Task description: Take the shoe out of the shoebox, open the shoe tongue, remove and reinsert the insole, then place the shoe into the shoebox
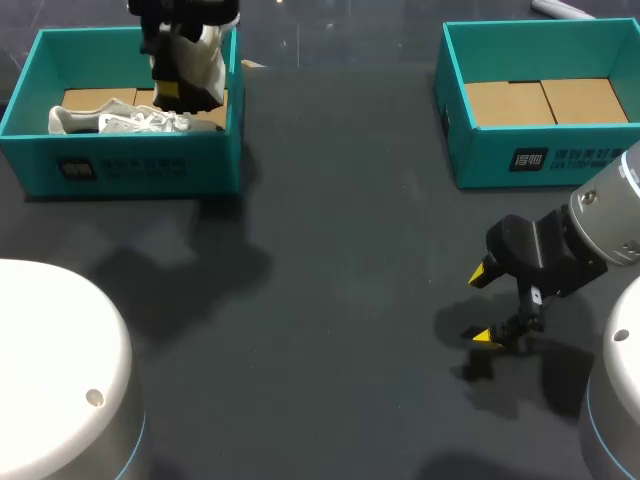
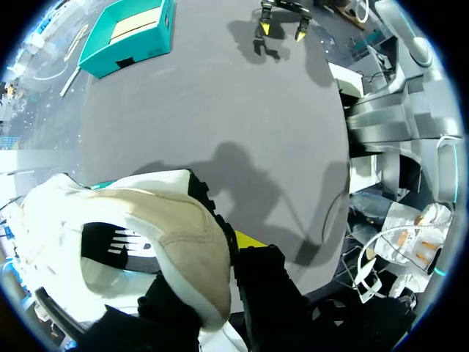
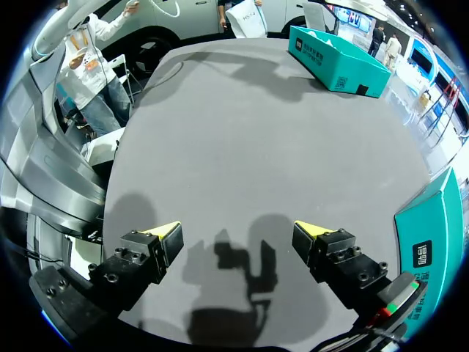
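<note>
Gripping a white shoe [image 1: 207,48], the left gripper [image 1: 178,70] hangs above the far right end of the left shoebox [image 1: 120,165], which stands at the table's [image 1: 330,250] far left corner. In the left wrist view the shoe [image 2: 146,235] fills the space at the fingers, its pale suede end toward the camera. One yellow fingertip [image 2: 249,240] presses against its side. The opposite finger is hidden under the shoe, but the shoe is carried clear of the box floor, so the pincer is judged closed on it.

A second white shoe [image 1: 120,122] lies on its side inside the same box, along the front wall, laces facing up. Brown cardboard lining [image 1: 95,98] shows behind it.

The right shoebox [image 1: 540,155], also teal, stands at the table's far right corner. It holds only a brown cardboard liner [image 1: 545,102].

The right gripper [image 1: 484,306] hovers well above the bare table near the right edge, on the near side of the right shoebox and well apart from it. The right wrist view confirms this pincer [image 3: 236,233] is spread wide with nothing between its yellow tips. Its shadow falls on the dark table beneath, a wall of the right shoebox [image 3: 440,235] stands beside it, and the left shoebox [image 3: 333,55] is far ahead.
</note>
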You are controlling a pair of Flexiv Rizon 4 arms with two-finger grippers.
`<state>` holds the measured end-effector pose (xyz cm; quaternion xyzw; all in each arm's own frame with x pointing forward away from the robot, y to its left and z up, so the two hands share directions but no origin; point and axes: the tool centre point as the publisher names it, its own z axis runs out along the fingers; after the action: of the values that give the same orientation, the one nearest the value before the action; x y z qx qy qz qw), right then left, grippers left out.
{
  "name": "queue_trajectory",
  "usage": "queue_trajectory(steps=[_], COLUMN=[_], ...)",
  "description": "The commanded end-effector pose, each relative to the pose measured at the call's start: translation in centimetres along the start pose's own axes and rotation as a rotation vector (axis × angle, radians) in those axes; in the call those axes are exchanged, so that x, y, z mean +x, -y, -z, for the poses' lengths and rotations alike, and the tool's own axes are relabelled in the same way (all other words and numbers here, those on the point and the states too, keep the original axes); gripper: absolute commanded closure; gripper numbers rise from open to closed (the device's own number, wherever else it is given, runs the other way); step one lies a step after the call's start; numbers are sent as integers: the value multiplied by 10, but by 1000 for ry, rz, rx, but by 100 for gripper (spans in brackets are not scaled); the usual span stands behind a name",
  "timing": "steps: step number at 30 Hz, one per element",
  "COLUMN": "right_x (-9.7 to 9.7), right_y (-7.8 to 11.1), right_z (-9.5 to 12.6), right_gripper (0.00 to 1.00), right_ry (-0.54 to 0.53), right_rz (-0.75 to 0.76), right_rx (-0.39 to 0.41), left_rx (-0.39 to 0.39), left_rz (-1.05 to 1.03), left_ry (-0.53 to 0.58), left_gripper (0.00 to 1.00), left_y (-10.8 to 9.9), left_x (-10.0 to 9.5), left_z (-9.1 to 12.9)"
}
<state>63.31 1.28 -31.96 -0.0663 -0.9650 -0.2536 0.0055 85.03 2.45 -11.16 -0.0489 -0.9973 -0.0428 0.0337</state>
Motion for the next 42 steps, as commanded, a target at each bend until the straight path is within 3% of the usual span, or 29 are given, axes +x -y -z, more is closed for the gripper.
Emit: queue_trajectory(steps=[1,8,10,16,21,24,40,42], right_x=[2,2,2,2,2,2,2,2], right_y=[0,0,0,0,0,0,0,0], right_z=[0,0,0,0,0,0,0,0], right_gripper=[0,0,0,0,0,0,0,0], right_ry=[3,3,3,3,3,3,3,3], right_rz=[-1,-1,-1,-1,-1,-1,-1,-1], right_rx=[2,2,2,2,2,2,2,2], left_rx=[13,13,47,121,51,-39,-39,-42], left_rz=[-2,-2,2,22,31,22,22,31], left_ry=[0,0,-12,-50,-45,-38,-38,-27], left_gripper=[100,100,100,100,100,100,100,100], left_y=[-7,-7,-13,-68,-113,-139,-139,-150], left_x=[0,0,-5,-50,-91,-111,-111,-120], left_z=[2,2,-4,-7,-5,-2,-2,-7])
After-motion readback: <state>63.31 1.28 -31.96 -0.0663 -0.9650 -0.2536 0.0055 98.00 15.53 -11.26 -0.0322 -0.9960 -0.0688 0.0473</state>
